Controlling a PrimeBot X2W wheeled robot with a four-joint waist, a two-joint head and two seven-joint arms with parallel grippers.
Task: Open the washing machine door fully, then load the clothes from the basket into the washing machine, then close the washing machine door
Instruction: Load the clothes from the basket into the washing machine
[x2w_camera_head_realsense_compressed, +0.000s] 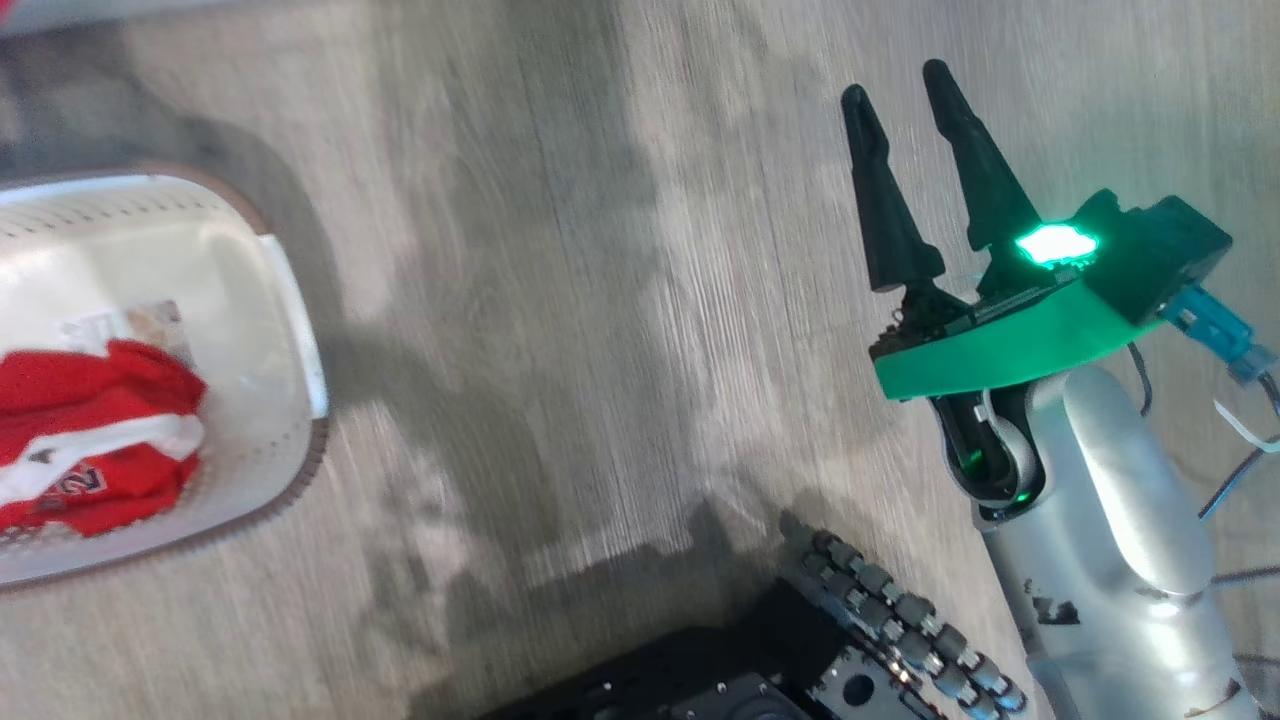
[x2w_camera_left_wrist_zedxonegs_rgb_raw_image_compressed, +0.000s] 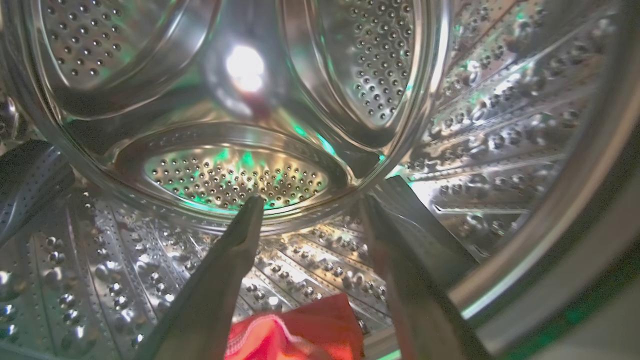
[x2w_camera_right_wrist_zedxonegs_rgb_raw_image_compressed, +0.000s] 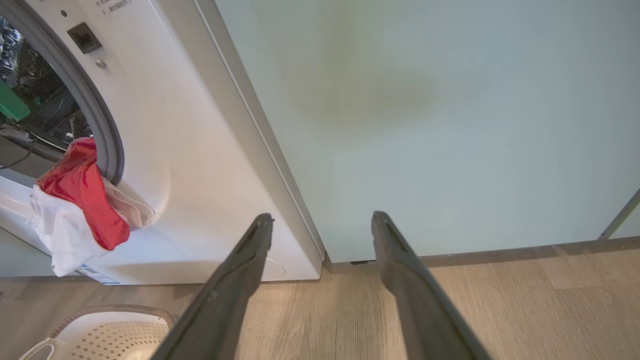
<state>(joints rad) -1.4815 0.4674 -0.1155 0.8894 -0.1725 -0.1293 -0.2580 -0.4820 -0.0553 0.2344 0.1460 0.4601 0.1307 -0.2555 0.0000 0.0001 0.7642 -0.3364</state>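
My left gripper (x2w_camera_left_wrist_zedxonegs_rgb_raw_image_compressed: 312, 200) is inside the washing machine's steel drum (x2w_camera_left_wrist_zedxonegs_rgb_raw_image_compressed: 235, 175), jaws open. A red garment (x2w_camera_left_wrist_zedxonegs_rgb_raw_image_compressed: 300, 330) lies below and between its fingers, near their base. In the right wrist view the washing machine (x2w_camera_right_wrist_zedxonegs_rgb_raw_image_compressed: 190, 150) stands at the left, and a red and white garment (x2w_camera_right_wrist_zedxonegs_rgb_raw_image_compressed: 80, 200) hangs over the lower lip of its opening. The basket (x2w_camera_head_realsense_compressed: 290, 300) sits on the floor at the left with red and white clothes (x2w_camera_head_realsense_compressed: 90, 440) in it. My right gripper (x2w_camera_head_realsense_compressed: 898, 85) hovers open and empty over the floor. The washing machine door is out of view.
A pale green cabinet (x2w_camera_right_wrist_zedxonegs_rgb_raw_image_compressed: 425, 125) stands right beside the washer. The basket rim (x2w_camera_right_wrist_zedxonegs_rgb_raw_image_compressed: 115, 330) shows on the wooden floor below the opening. My dark wheeled base (x2w_camera_head_realsense_compressed: 750, 660) is at the bottom of the head view, right of the basket.
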